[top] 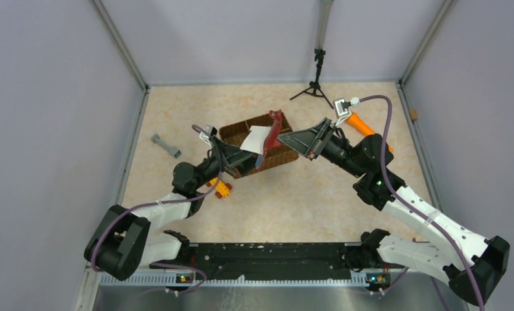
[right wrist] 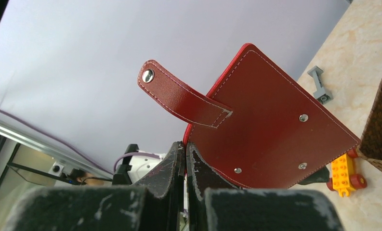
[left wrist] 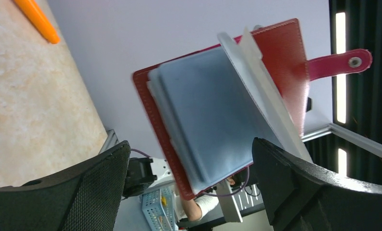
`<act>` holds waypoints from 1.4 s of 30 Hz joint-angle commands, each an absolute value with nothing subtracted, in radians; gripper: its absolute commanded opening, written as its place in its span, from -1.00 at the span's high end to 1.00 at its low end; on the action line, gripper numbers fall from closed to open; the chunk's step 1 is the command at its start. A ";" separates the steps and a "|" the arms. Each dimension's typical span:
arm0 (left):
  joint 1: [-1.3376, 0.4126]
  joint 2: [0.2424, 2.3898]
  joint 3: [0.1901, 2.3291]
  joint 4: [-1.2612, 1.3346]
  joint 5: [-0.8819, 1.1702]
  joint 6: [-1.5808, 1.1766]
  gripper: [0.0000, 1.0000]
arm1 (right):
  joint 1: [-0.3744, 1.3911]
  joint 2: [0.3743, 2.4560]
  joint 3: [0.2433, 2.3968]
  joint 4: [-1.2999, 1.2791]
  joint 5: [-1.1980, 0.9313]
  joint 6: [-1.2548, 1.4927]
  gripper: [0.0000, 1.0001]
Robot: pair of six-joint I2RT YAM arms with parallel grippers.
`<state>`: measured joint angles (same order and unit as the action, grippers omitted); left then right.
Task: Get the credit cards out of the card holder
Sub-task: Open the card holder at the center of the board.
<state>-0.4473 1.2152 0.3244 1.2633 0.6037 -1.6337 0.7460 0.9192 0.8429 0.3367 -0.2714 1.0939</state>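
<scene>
Beige table (top: 306, 201) w/ grey walls round it; both arms met above the wicker basket (top: 234, 131). Card holder (right wrist: 270, 120) hung in mid-air over the basket, open, pale blue pockets (left wrist: 213, 110) toward the left arm, strap tab (right wrist: 179, 96) loose. Right gripper (right wrist: 185, 147) was clamped tight on the holder's edge. Left gripper (left wrist: 191, 144) stood spread wide at the pockets, gripping nothing. Step looked like: holder steadied, no card pulled yet. Couldn't tell if credit cards sat in the pockets. Next prob. needs the left fingers (left wrist: 97, 187) to pinch one card edge only, not the sleeve. Basket contents mostly hidden; yellow toy car (right wrist: 343, 172) lay near it.
</scene>
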 commanded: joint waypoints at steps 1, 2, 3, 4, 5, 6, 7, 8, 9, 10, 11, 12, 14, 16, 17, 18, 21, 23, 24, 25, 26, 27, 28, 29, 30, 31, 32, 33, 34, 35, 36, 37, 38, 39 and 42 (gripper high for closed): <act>-0.486 1.197 0.393 1.334 0.590 -1.642 -0.97 | 0.750 0.912 0.834 0.428 -0.271 1.104 1.00; -0.494 1.192 0.399 1.316 0.584 -1.636 -0.97 | 0.750 0.916 0.832 0.434 -0.273 1.108 1.00; -0.502 1.185 0.402 1.302 0.579 -1.630 -0.98 | 0.750 0.919 0.830 0.441 -0.273 1.111 1.00; -0.508 1.181 0.404 1.290 0.574 -1.624 -0.98 | 0.750 0.921 0.828 0.450 -0.273 1.114 1.00; -0.512 1.179 0.405 1.285 0.569 -1.622 -0.97 | 0.750 0.923 0.826 0.459 -0.274 1.117 1.00; -0.515 1.175 0.406 1.285 0.566 -1.622 -0.97 | 0.749 0.925 0.825 0.464 -0.276 1.119 1.00; -0.515 1.175 0.405 1.289 0.563 -1.625 -0.97 | 0.750 0.926 0.825 0.465 -0.277 1.120 1.00; -0.515 1.173 0.405 1.297 0.562 -1.629 -0.97 | 0.750 0.925 0.825 0.462 -0.278 1.119 1.00; -0.515 1.169 0.404 1.304 0.560 -1.632 -0.97 | 0.750 0.923 0.824 0.459 -0.277 1.118 1.00; -0.514 1.164 0.403 1.309 0.555 -1.631 -0.98 | 0.749 0.918 0.821 0.455 -0.274 1.115 1.00; -0.515 1.157 0.402 1.309 0.547 -1.629 -0.97 | 0.751 0.913 0.817 0.449 -0.271 1.112 1.00; -0.515 1.150 0.401 1.300 0.536 -1.618 -0.93 | 0.749 0.906 0.814 0.440 -0.266 1.109 1.00; -0.514 1.130 0.398 1.271 0.512 -1.600 -0.84 | 0.749 0.889 0.805 0.418 -0.245 1.098 1.00; -0.514 1.111 0.395 1.239 0.495 -1.584 -0.66 | 0.749 0.872 0.795 0.393 -0.231 1.086 1.00; -0.514 1.105 0.393 1.231 0.485 -1.579 -0.61 | 0.750 0.865 0.790 0.380 -0.226 1.079 1.00; -0.513 1.099 0.392 1.225 0.482 -1.574 -0.57 | 0.749 0.860 0.785 0.368 -0.221 1.073 1.00; -0.513 1.088 0.397 1.209 0.481 -1.561 -0.45 | 0.749 0.854 0.775 0.336 -0.215 1.056 1.00; -0.513 1.083 0.401 1.198 0.485 -1.553 -0.33 | 0.749 0.854 0.766 0.324 -0.216 1.051 1.00; -0.514 1.082 0.406 1.191 0.488 -1.547 -0.27 | 0.748 0.856 0.757 0.324 -0.220 1.051 1.00; -0.513 1.080 0.409 1.181 0.493 -1.541 -0.22 | 0.749 0.858 0.751 0.325 -0.224 1.049 1.00; -0.514 1.080 0.415 1.169 0.500 -1.532 -0.18 | 0.749 0.863 0.747 0.326 -0.229 1.049 1.00; -0.514 1.079 0.421 1.151 0.510 -1.525 -0.14 | 0.748 0.866 0.742 0.327 -0.233 1.049 1.00; -0.514 1.074 0.430 1.124 0.517 -1.516 -0.09 | 0.749 0.872 0.740 0.328 -0.239 1.048 1.00; -0.514 1.066 0.439 1.081 0.519 -1.501 -0.04 | 0.749 0.876 0.738 0.327 -0.243 1.045 1.00; -0.515 1.055 0.449 1.039 0.522 -1.479 0.04 | 0.749 0.881 0.737 0.327 -0.247 1.043 1.00; -0.515 1.043 0.462 0.984 0.525 -1.451 0.06 | 0.750 0.885 0.736 0.327 -0.250 1.041 1.00; -0.515 1.028 0.475 0.928 0.525 -1.427 0.08 | 0.749 0.890 0.734 0.327 -0.250 1.037 1.00; -0.515 1.014 0.486 0.878 0.521 -1.398 0.12 | 0.749 0.891 0.732 0.325 -0.248 1.032 1.00; -0.515 0.998 0.494 0.832 0.517 -1.371 0.15 | 0.749 0.893 0.729 0.319 -0.243 1.028 1.00; -0.515 0.981 0.503 0.789 0.510 -1.344 0.22 | 0.749 0.895 0.726 0.314 -0.237 1.023 1.00; -0.515 0.964 0.512 0.725 0.500 -1.304 0.28 | 0.748 0.894 0.722 0.311 -0.231 1.017 1.00; -0.515 0.946 0.524 0.664 0.490 -1.267 0.36 | 0.749 0.895 0.717 0.306 -0.223 1.011 1.00; -0.515 0.929 0.538 0.601 0.478 -1.227 0.44 | 0.749 0.898 0.712 0.300 -0.214 1.005 1.00; -0.515 0.912 0.556 0.520 0.461 -1.176 0.54 | 0.749 0.899 0.707 0.292 -0.209 0.997 1.00; -0.539 0.881 0.637 0.243 0.380 -1.007 0.80 | 0.748 0.917 0.693 0.265 -0.195 0.974 0.78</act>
